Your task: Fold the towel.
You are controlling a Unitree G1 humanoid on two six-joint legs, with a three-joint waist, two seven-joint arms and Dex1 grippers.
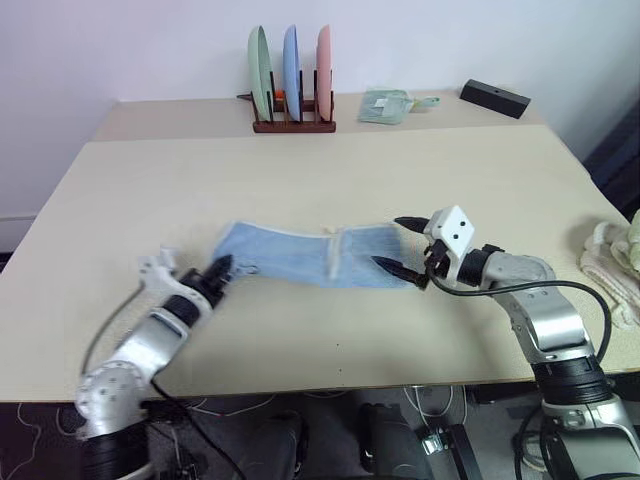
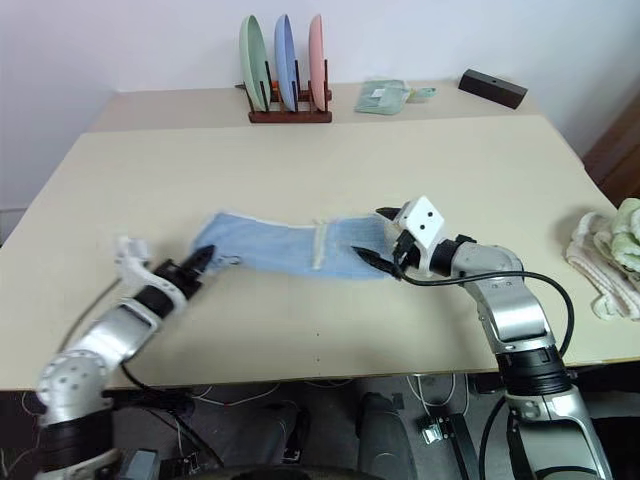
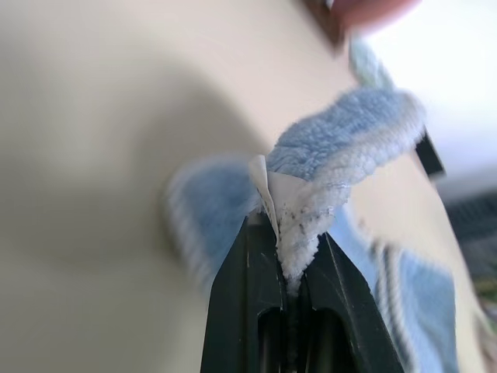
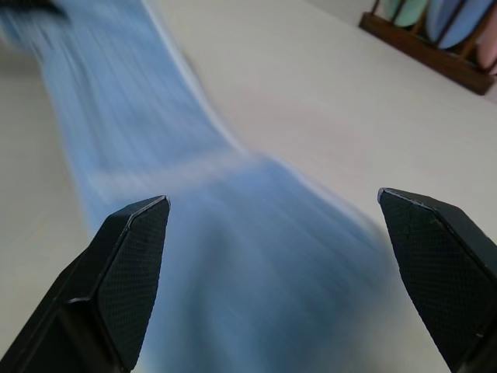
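Your left gripper [image 1: 222, 268] is clamped on one end of the light blue towel [image 1: 300, 255], pinching its white-trimmed edge between both fingers. From there the towel stretches flat across the table [image 1: 320, 180] to your right gripper [image 1: 398, 245], whose fingers stand wide apart over the towel's other end, one on each side, gripping nothing.

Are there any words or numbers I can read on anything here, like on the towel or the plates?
No words, numbers or signs can be read.
The towel: a small white tag sits at the corner held by the left gripper; nothing readable on it.
The plates in the rack: plain colours, no print.
The black box at the far edge: no label visible.
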